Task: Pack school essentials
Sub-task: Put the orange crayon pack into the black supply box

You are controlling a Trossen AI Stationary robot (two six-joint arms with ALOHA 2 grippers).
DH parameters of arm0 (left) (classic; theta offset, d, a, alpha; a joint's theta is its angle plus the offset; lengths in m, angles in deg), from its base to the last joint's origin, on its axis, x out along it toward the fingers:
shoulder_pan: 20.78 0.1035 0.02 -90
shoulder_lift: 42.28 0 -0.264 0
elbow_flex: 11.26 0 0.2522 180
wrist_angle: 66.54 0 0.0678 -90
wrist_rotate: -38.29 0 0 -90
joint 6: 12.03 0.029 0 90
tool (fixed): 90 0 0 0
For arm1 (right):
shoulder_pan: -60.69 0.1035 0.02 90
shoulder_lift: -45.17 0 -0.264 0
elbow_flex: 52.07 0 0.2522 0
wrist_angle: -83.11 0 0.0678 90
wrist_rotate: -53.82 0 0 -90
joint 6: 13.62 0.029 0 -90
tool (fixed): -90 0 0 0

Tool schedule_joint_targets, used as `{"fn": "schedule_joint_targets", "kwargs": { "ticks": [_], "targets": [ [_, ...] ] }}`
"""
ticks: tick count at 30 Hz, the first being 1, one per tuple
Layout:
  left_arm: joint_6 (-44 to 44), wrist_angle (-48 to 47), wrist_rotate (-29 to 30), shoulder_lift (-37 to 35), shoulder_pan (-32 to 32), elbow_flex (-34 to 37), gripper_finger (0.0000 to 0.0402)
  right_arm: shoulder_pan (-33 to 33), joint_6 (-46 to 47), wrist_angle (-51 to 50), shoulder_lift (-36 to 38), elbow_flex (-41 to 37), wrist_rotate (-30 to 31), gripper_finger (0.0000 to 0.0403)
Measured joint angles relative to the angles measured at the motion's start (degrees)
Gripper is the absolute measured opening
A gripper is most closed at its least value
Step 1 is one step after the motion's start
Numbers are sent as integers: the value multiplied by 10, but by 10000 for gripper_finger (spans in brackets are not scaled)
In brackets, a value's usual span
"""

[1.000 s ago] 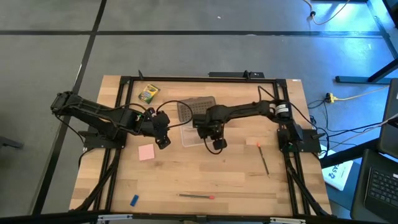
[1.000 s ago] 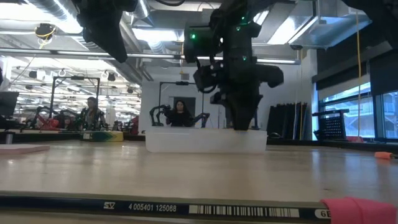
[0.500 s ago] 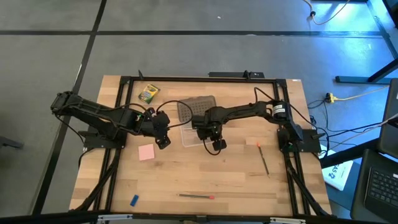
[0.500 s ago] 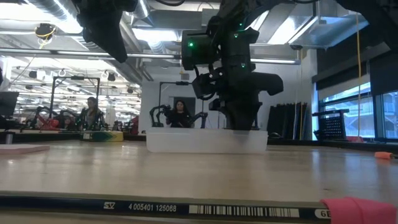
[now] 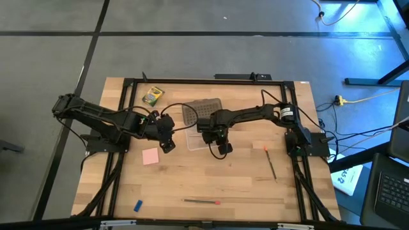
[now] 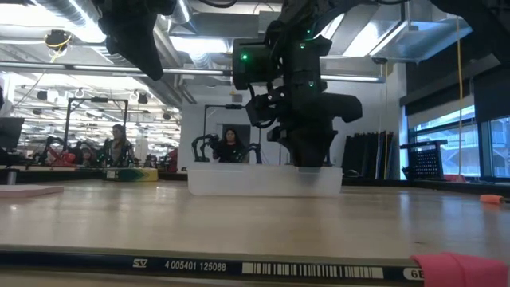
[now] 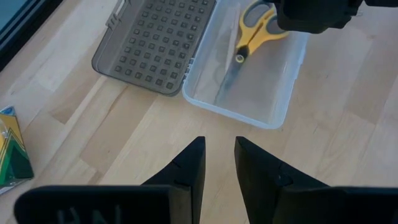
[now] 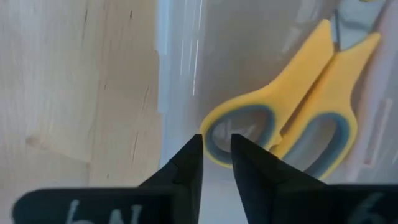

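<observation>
At table centre, your right gripper (image 5: 222,148) hangs over the clear case (image 7: 245,78), fingers nearly together with a thin gap, grasping nothing. Yellow-handled scissors (image 7: 249,40) lie inside the case, apparently released. Left gripper (image 5: 167,144) waits at 9 o'clock of the case, also narrowed to a slit, empty. Grey studded lid (image 7: 155,43) lies open beside it.

Still unpacked: pink notepad (image 5: 151,156) at 8 o'clock, crayon box (image 5: 153,96) at 10, pencils (image 5: 271,163) at 3 and (image 5: 201,201) at 6, blue eraser (image 5: 138,206) at 7.

Risk: lifting off-vertical, your fingers could snag a handle loop or the thin wall and drag the light case.
</observation>
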Motion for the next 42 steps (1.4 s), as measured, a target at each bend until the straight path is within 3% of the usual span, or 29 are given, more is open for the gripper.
{"fn": "schedule_joint_targets", "kwargs": {
  "ticks": [5,12,21,25,30,37,42],
  "targets": [
    [0,0,0,0,0,0,80,0,8,-14,0,8,2,91],
    [-20,-1,0,0,2,0,80,-10,14,-76,7,77,1,89],
    [-36,-20,0,-44,67,0,80,-23,15,-86,97,115,2,88],
    [8,-36,-19,-80,139,0,80,-32,28,-75,144,115,2,88],
    [89,-47,-90,-100,273,0,80,-37,29,-60,192,115,9,88],
    [216,-78,-172,-81,480,0,80,-37,57,-4,225,115,82,88],
    [289,-81,-209,-54,584,0,80,-37,72,67,224,115,154,88]
  ]
}}
